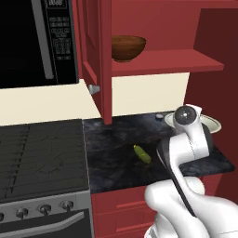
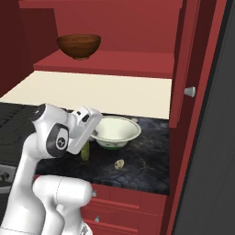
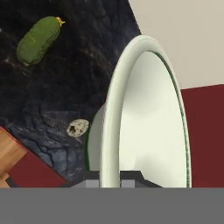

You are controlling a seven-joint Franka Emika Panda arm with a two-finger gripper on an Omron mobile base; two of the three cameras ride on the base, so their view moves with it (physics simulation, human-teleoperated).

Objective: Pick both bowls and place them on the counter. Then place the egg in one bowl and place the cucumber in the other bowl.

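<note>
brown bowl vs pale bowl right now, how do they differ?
The brown wooden bowl is dark and sits on the red cabinet shelf; the pale ceramic bowl is whitish and is held above the black counter. The pale one has a wider, flared rim, which the gripper straddles; the brown one is untouched. Both are round, upright and empty.

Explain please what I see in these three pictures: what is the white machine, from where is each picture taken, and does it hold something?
The white machine is a robot arm in a simulated kitchen. Two pictures come from cameras behind it, left and right; the third looks along its hand. Its gripper is closed on the rim of the pale bowl, which is above the dark counter. The cucumber and the small egg lie on the counter beside it. The brown bowl sits on the red shelf above.
</note>
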